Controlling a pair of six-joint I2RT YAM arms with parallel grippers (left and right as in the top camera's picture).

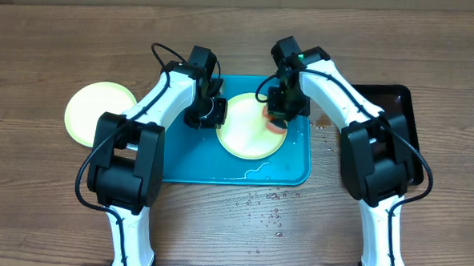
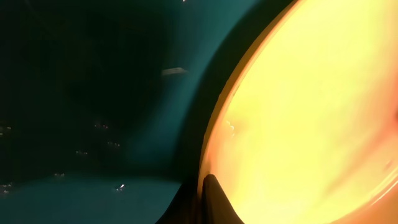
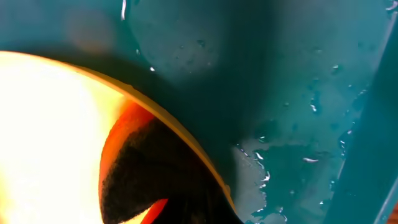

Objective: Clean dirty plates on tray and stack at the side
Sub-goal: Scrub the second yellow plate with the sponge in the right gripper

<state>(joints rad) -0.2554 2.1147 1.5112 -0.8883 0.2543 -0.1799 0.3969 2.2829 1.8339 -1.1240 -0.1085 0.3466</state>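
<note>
While left gripper (image 1: 220, 116) pinches plate (image 1: 249, 140), right gripper (image 1: 278, 116) clamps sponge (image 1: 275, 127) over same plate.

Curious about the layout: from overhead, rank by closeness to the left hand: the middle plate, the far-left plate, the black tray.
From the left hand:
1. Middle plate, right beside it.
2. Far-left plate, off to its left.
3. Black tray, across at the far right.
</note>
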